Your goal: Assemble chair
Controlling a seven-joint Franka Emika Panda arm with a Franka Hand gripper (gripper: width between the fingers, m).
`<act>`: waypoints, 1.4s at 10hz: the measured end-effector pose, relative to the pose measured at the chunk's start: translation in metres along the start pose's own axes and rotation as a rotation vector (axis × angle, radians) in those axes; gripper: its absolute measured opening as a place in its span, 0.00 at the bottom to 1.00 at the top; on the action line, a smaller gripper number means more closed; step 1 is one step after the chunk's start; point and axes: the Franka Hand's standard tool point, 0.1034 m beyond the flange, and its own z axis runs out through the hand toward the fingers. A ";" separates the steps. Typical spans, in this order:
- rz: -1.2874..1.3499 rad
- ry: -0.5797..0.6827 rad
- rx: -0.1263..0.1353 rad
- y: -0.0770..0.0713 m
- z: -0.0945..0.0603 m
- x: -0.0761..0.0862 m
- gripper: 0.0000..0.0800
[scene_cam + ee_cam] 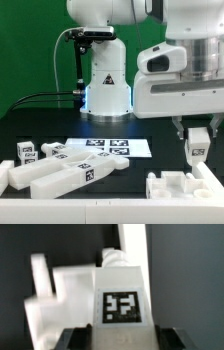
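The gripper [197,150] [120,339] hangs above the counter [130,185], to the exterior view's right of the marker board [110,147]. In the wrist view its dark fingers [72,339] stand on either side of a white chair part [120,280] and close against its flanks. They clamp it.

The part's long axis runs straight out from between the fingers. On the face turned to the wrist camera is a square tag [122,307], a blurred black-and-white block pattern.

Nearer the camera than the board, on the exterior view's right, lies a notched white piece [185,187]. On the board's other side lie long white tagged parts [65,172], pointing slantwise toward the board.
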 end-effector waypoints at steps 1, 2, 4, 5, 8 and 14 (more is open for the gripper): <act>0.004 0.062 0.004 -0.005 -0.001 -0.001 0.36; 0.001 0.122 0.007 -0.006 0.000 0.001 0.36; -0.010 0.275 0.010 -0.005 0.001 0.005 0.36; -0.018 0.326 0.010 -0.004 -0.006 0.012 0.36; -0.043 0.513 0.013 -0.006 -0.014 0.030 0.36; -0.148 0.497 -0.027 0.004 -0.009 0.028 0.36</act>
